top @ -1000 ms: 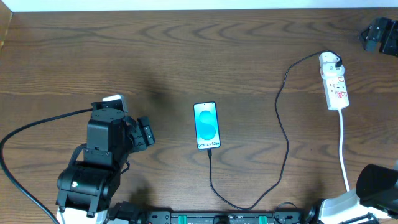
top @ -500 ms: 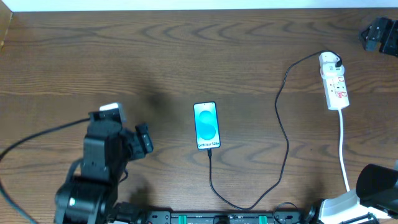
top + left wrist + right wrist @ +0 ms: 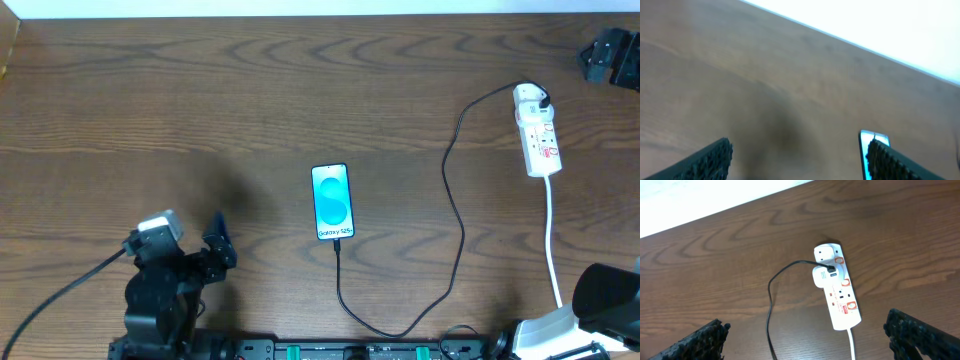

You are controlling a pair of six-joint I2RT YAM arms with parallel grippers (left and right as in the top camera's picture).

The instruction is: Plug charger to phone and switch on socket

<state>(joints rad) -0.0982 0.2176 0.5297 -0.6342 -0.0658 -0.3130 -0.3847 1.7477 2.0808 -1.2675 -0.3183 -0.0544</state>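
left claw [image 3: 799,161]: we see it at the near left edge of the table [image 3: 300,90], jaws wide, nothing between them, only bare wood under it
right claw [image 3: 807,337]: jaws spread as wide, holding nothing; it hangs over the far right corner and its camera looks down at the socket
charger [image 3: 455,200]: thin black cable; we follow it from the phone toward the near edge, round a loop, then up the right side to the socket
tip [image 3: 338,243]: meets the near short edge of the phone; we cannot tell if it is fully seated
phone [image 3: 332,203]: flat on the table, about centre, screen up and lit blue, long side running near to far, well apart from both claws; one corner shows beside a finger in the left wrist view
white cord [image 3: 552,240]: runs from the near end of the socket down to the near right edge
socket [image 3: 538,135]: white strip, far right, lying flat, slightly slanted; red marks on top; we cannot tell whether the switch is on or off
plug [image 3: 538,100]: sits in the far end of the socket
dark object [image 3: 608,55]: far right corner, cut off by the frame, it is the right claw
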